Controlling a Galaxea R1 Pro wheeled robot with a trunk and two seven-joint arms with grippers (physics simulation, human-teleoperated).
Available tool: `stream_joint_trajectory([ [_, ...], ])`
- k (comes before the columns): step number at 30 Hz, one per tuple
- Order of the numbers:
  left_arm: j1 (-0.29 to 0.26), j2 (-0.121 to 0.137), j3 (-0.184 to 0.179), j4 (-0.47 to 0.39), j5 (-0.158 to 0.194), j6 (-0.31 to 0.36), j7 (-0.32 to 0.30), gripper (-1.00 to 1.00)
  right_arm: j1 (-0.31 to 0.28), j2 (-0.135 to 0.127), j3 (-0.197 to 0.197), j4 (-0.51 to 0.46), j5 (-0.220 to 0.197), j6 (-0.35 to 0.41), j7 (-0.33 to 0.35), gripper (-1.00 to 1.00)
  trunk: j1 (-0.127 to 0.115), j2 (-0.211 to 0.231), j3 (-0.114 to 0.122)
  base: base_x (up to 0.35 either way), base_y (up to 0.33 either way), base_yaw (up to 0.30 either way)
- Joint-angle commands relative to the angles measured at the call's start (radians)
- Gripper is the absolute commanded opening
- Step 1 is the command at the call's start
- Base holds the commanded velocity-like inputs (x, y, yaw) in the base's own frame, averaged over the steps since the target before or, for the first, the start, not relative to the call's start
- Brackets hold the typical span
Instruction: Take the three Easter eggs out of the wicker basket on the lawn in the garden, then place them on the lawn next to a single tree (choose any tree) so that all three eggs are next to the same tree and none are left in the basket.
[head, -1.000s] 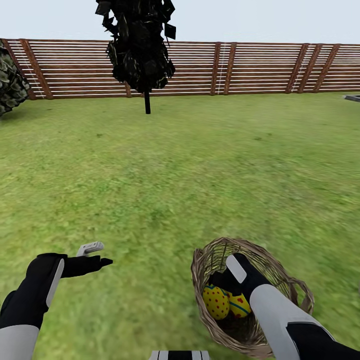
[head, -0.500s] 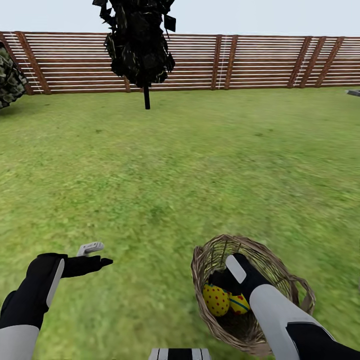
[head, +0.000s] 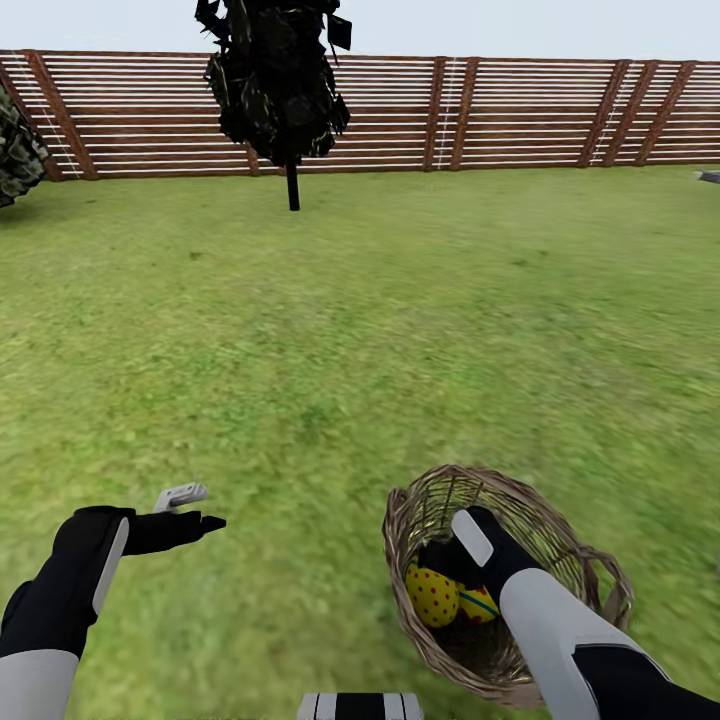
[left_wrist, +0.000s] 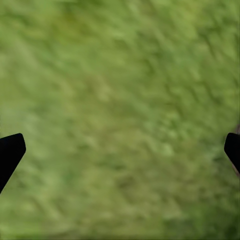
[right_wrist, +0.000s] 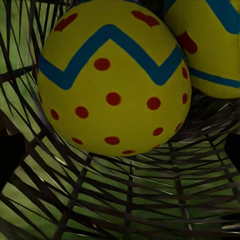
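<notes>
Black conifer (head: 275, 85) and fence (head: 500, 110) stand beyond lawn (head: 380, 320).

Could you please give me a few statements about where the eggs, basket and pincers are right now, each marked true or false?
1. The right pincer reaches down inside the basket. True.
2. The eggs lie on the lawn beside the basket. False: two show in the head view, both inside the basket.
3. The left pincer holds an egg. False: it is open over bare lawn, with nothing between its fingers.
4. A dotted egg with a blue zigzag lies right ahead of the right pincer. True.
5. The basket stands at the foot of the dark tree. False: that tree is far off by the fence.
</notes>
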Motion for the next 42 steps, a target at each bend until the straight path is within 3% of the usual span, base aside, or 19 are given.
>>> stream_joint_trajectory([
  [1,-0.001,0.0,0.001,-0.001,-0.007,0.004,-0.008,1.0,0.0,0.0,-0.003,-0.002,-0.008,0.002,-0.009,1.0,0.0,0.0,-0.001,0.0,0.0,0.0],
  [5,0.0,0.0,0.001,-0.001,-0.007,0.004,-0.008,1.0,0.0,0.0,-0.003,-0.002,-0.007,0.001,-0.009,1.0,0.0,0.0,-0.001,0.0,0.0,0.0],
  [18,0.0,0.0,0.001,-0.002,-0.007,0.004,-0.008,1.0,0.0,-0.004,-0.001,-0.002,-0.007,-0.041,-0.007,1.0,0.006,-0.003,-0.051,0.0,0.0,0.0],
  [23,0.0,0.0,0.001,-0.002,-0.007,0.004,-0.008,1.0,0.0,-0.003,-0.001,-0.002,-0.007,-0.045,-0.007,1.0,0.006,-0.003,-0.051,0.0,0.0,0.0],
  [28,-0.001,0.0,0.001,-0.002,-0.007,0.004,-0.008,1.0,0.0,0.002,-0.001,-0.002,-0.007,-0.062,-0.005,1.0,0.008,-0.005,-0.07,0.0,0.0,0.0],
  [42,0.0,0.0,0.001,-0.002,-0.007,0.004,-0.007,1.0,0.0,0.003,0.006,-0.001,-0.009,-0.068,0.004,1.0,0.008,-0.005,-0.07,0.0,0.0,0.0],
])
